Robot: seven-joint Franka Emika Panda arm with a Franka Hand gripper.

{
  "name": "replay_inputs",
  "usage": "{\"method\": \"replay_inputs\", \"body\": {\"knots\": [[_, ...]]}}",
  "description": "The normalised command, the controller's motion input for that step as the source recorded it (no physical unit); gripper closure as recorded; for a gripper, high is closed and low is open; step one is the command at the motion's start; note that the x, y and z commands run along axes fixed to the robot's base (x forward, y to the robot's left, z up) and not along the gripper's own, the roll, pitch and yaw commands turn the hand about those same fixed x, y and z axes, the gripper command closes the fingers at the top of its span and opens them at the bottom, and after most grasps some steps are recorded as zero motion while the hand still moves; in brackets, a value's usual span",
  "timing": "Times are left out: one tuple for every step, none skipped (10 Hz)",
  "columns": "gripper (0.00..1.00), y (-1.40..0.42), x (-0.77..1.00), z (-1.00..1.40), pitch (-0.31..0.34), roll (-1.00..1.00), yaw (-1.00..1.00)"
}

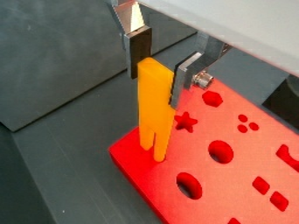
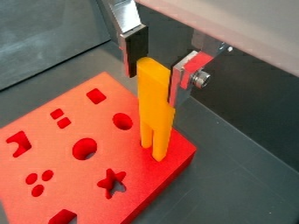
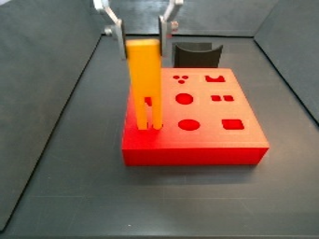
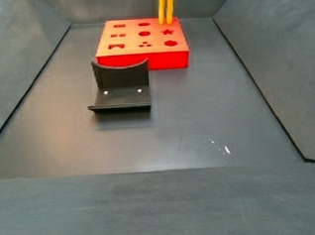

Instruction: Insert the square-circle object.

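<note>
The square-circle object (image 1: 152, 105) is a tall yellow-orange bar with two short prongs at its lower end. It stands upright with its prongs at the top face of the red block (image 1: 239, 179), near one corner, and I cannot tell if they are in a hole. It shows in both wrist views (image 2: 155, 109) and both side views (image 3: 145, 84) (image 4: 167, 5). My gripper (image 1: 160, 80) comes from above and is shut on the bar's top end, a finger on each side (image 2: 158, 79) (image 3: 142, 45). The gripper is out of frame in one side view.
The red block (image 3: 206, 147) has several shaped holes, among them a star (image 1: 184, 121) and round ones (image 2: 84, 149). The dark grey fixture (image 4: 119, 87) stands on the floor next to the block, also in a side view (image 3: 197, 51). Dark walls enclose the floor.
</note>
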Motion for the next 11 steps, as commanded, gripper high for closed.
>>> {"method": "replay_inputs", "body": {"knots": [[1.0,0.0,0.2,-0.43,-0.03,0.06,0.0],[1.0,0.0,0.23,-0.49,0.0,0.11,0.0],[1.0,-0.04,0.11,-0.49,0.0,0.11,-0.03],[1.0,-0.03,0.0,-0.53,0.0,0.11,-0.04],[1.0,-0.07,0.0,-0.42,0.0,0.1,-0.03],[1.0,-0.12,0.0,-0.41,0.0,0.14,-0.03],[1.0,-0.16,0.01,-0.44,0.0,0.13,-0.04],[1.0,-0.15,0.0,-0.47,0.0,0.13,-0.05],[1.0,-0.19,0.01,-0.52,-0.001,0.12,-0.05],[1.0,-0.09,0.0,-0.36,-0.006,0.09,0.0],[1.0,0.0,0.0,0.0,0.0,0.0,0.0]]}}
